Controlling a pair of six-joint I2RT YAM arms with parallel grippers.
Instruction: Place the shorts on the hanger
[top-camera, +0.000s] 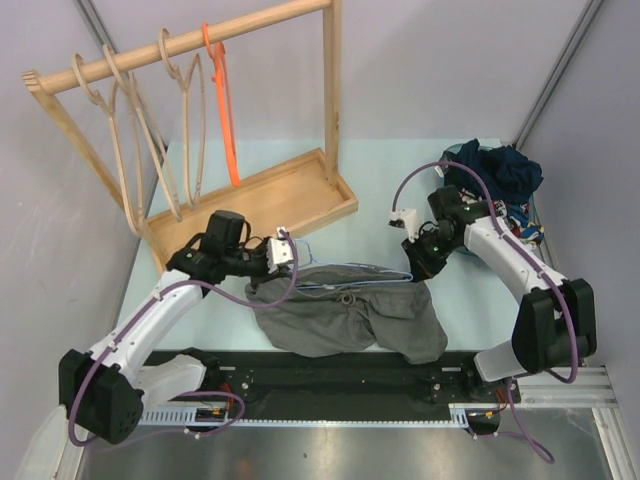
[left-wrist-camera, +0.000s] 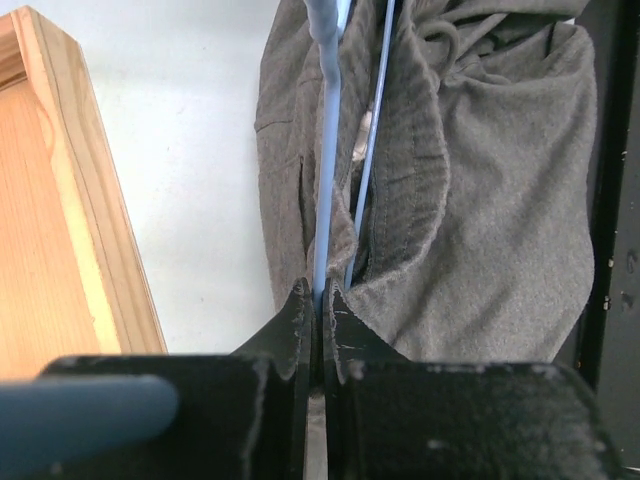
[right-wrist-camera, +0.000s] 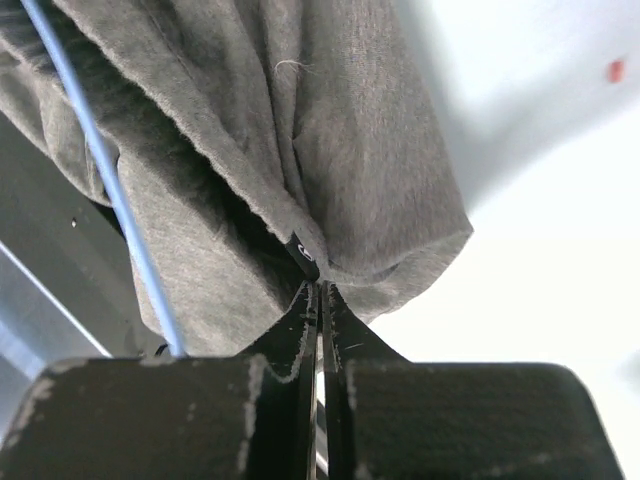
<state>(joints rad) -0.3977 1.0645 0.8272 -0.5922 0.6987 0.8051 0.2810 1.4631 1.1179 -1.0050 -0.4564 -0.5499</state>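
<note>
Left arm (top-camera: 150, 312), right arm (top-camera: 512, 258): white link shells, black joint housings, purple cables (top-camera: 418, 176) looped alongside. Jaws black, tips scuffed pale.

Pale table (top-camera: 390, 165): wooden rack (top-camera: 250, 200) far left, grey shorts (top-camera: 340, 320) near front, navy clothes (top-camera: 505, 170) far right

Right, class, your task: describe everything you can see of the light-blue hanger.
The hanger is thin, light-blue and wire-like. Two slim strands show, running side by side into the open waistband of the grey shorts, which drape around it. It stretches roughly level between the two grippers. The left gripper has its jaws shut on the thicker strand; the right gripper pinches the shorts' cloth beside the wire, not the wire itself. Its hook can be seen just right of the left gripper.
</note>
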